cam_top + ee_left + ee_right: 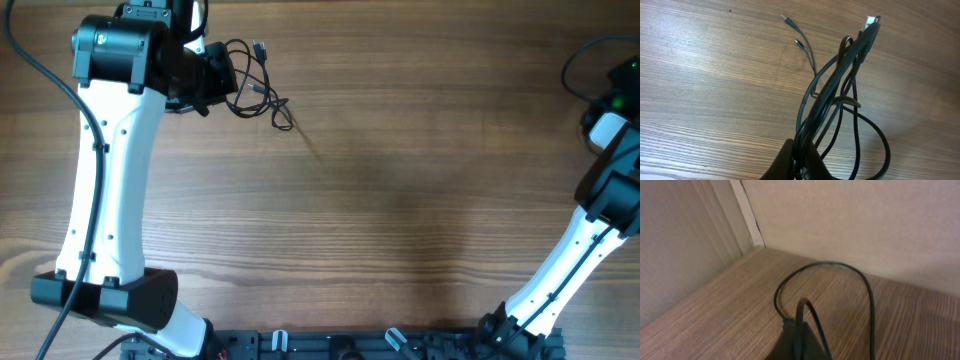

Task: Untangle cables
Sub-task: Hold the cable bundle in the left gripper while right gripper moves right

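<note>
1. The tangled bundle of thin black cords [255,85] hung above the left part of the brown wood-grain desk [400,200]. It was held by the left gripper [215,80].
2. In the left wrist view the left gripper [800,162] had its jaws closed narrowly on the bundle of thin black cords [837,95]. The strands were pinched together where they entered the jaws.
3. In that view the bundle's long axis ran from the jaws up and to the right. It ended in a flat silver-tipped plug [871,21] pointing away from the gripper.
4. Two finer strands split off and pointed up and to the left, one tipped by a small plug [785,19] and the other by a second small plug [798,43]. A loose loop [885,150] sagged to the right.
5. From overhead, a trailing strand end [285,120] reached out toward the desk's middle.
6. The right gripper [620,100] sat at the far right edge of the desk, well apart from the bundle.
7. The right wrist view was dim and blurred. A single thin black cord [840,267] arched up out of the right gripper [797,340], whose jaws looked pressed together on it.
</note>
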You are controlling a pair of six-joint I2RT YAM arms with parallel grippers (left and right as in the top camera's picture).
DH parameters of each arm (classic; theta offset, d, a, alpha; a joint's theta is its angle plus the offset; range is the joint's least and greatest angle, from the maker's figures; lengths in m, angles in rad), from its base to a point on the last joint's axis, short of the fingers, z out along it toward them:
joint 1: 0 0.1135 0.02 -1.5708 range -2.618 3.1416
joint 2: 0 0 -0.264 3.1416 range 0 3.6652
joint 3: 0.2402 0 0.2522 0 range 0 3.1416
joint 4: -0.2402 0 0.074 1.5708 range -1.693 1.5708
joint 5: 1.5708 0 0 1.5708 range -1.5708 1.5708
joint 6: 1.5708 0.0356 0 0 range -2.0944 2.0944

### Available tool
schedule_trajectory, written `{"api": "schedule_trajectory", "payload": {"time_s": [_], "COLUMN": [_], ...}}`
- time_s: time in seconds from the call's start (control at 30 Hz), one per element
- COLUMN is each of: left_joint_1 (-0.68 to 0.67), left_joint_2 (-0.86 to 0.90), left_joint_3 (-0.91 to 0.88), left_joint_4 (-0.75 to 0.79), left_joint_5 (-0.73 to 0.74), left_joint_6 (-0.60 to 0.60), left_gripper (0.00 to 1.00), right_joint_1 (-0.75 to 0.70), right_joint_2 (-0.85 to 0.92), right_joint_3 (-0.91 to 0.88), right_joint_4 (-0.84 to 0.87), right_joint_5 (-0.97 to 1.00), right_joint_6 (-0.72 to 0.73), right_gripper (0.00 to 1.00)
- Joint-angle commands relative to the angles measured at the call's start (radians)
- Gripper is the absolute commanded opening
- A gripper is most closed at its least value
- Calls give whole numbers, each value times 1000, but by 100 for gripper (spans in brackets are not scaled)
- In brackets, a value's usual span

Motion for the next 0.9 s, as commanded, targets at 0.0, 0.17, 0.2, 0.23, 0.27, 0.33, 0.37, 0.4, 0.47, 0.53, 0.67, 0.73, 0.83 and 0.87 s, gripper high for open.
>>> {"api": "schedule_trajectory", "payload": {"time_s": [0.0, 0.17, 0.2, 0.23, 0.27, 0.33, 0.37, 0.4, 0.47, 0.53, 0.67, 0.73, 0.83, 0.87], "left_joint_1": [-1, -1, -1, -1, -1, -1, -1, -1, -1, -1, -1, -1, -1, -1], "left_joint_2": [-20, -20, -20, -20, -20, -20, -20, -20, -20, -20, -20, -20, -20, -20], "left_joint_3": [5, 5, 5, 5, 5, 5, 5, 5, 5, 5, 5, 5, 5, 5], "left_joint_4": [5, 6, 6, 7, 7, 6, 6, 6, 6, 9, 6, 6, 5, 5], "left_joint_5": [31, 31, 31, 31, 31, 31, 31, 31, 31, 30, 30, 31, 31, 31], "left_joint_6": [-10, -9, -9, -6, -4, -2, -2, -2, -2, 4, 25, 49, 52, 52], "left_gripper": [4, 4, 4, 4, 4, 4, 4, 4, 4, 4, 4, 4, 4, 4], "right_joint_1": [5, 64, 77, 85, 101, 130, 142, 153, 172, 179, 179, 177, 172, 172], "right_joint_2": [27, -129, -178, -212, -274, -369, -394, -412, -425, -425, -425, -425, -425, -425], "right_joint_3": [5, 5, 5, 5, 5, 5, 5, 5, 5, 5, 1, -1, -4, -6], "right_joint_4": [-14, -52, -153, -254, -471, -797, -879, -936, -1045, -1158, -1305, -1431, -1690, -1717], "right_joint_5": [-8, 255, 308, 307, 259, 37, -77, -194, -416, -548, -654, -517, -255, -211], "right_joint_6": [16, -162, -159, -156, -121, -35, -31, -30, 97, 279, 421, 606, 976, 1020], "right_gripper": [100, 100, 100, 99, 99, 100, 100, 100, 100, 99, 4, 4, 4, 4]}}
